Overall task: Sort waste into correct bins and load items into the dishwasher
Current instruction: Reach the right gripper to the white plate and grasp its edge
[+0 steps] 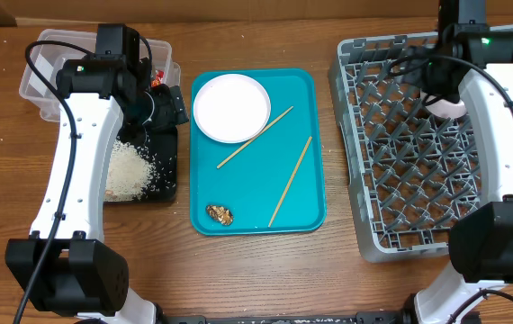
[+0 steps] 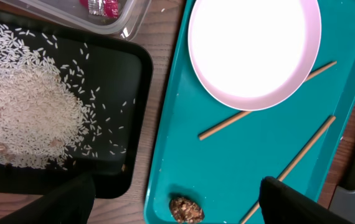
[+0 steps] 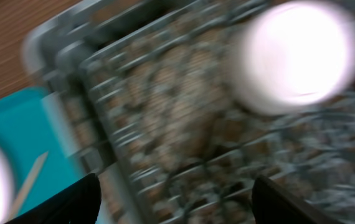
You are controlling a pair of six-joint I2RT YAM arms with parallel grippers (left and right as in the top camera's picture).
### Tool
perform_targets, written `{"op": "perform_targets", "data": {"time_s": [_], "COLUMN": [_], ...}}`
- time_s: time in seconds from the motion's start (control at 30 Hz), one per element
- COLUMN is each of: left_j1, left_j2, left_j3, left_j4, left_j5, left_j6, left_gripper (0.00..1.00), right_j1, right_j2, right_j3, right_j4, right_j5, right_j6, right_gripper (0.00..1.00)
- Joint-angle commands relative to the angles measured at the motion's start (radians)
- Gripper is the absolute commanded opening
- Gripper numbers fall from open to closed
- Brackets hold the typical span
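Observation:
My left gripper (image 1: 162, 108) (image 2: 177, 202) is open and empty, above the gap between the black tray (image 1: 168, 155) (image 2: 124, 81) and the teal tray (image 1: 249, 191) (image 2: 227, 168). Loose rice (image 1: 130, 171) (image 2: 25, 118) lies piled in the black tray. A red wrapper (image 1: 157, 77) (image 2: 103, 6) lies in the clear tub (image 1: 40, 81) (image 2: 131, 18). The teal tray holds a white plate (image 1: 231, 108) (image 2: 252, 46), two chopsticks (image 1: 256, 137) (image 2: 265, 102) and a brown scrap (image 1: 220, 213) (image 2: 185, 210). My right gripper (image 1: 426, 74) (image 3: 174, 199) is open and empty over the grey dish rack (image 1: 400, 162) (image 3: 184, 124), near a white round dish (image 1: 446, 105) (image 3: 296, 53).
The second chopstick (image 1: 291, 180) (image 2: 296, 158) lies at the teal tray's right side. The right wrist view is blurred by motion. Wooden tabletop (image 1: 265, 270) shows in front of the trays and rack.

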Motion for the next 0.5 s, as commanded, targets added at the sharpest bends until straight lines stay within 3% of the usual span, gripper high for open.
{"op": "perform_targets", "data": {"time_s": [0.0, 0.33, 0.47], "left_j1": [-0.002, -0.001, -0.001], "left_j2": [-0.016, -0.016, -0.016], "left_j3": [0.019, 0.019, 0.019], "left_j4": [-0.001, -0.112, -0.151], "left_j5": [0.001, -0.18, -0.223], "left_j6": [0.002, -0.029, -0.044], "left_gripper": [0.87, 0.87, 0.87], "right_j1": [0.055, 0.322, 0.397], "right_j2": [-0.013, 0.072, 0.157], "right_j3": [-0.002, -0.02, -0.02], "right_j4": [0.012, 0.152, 0.251], "right_j5": [-0.279, -0.259, -0.254], "right_j6": [-0.035, 0.021, 0.022], "right_gripper": [0.79, 0.78, 0.69]}}
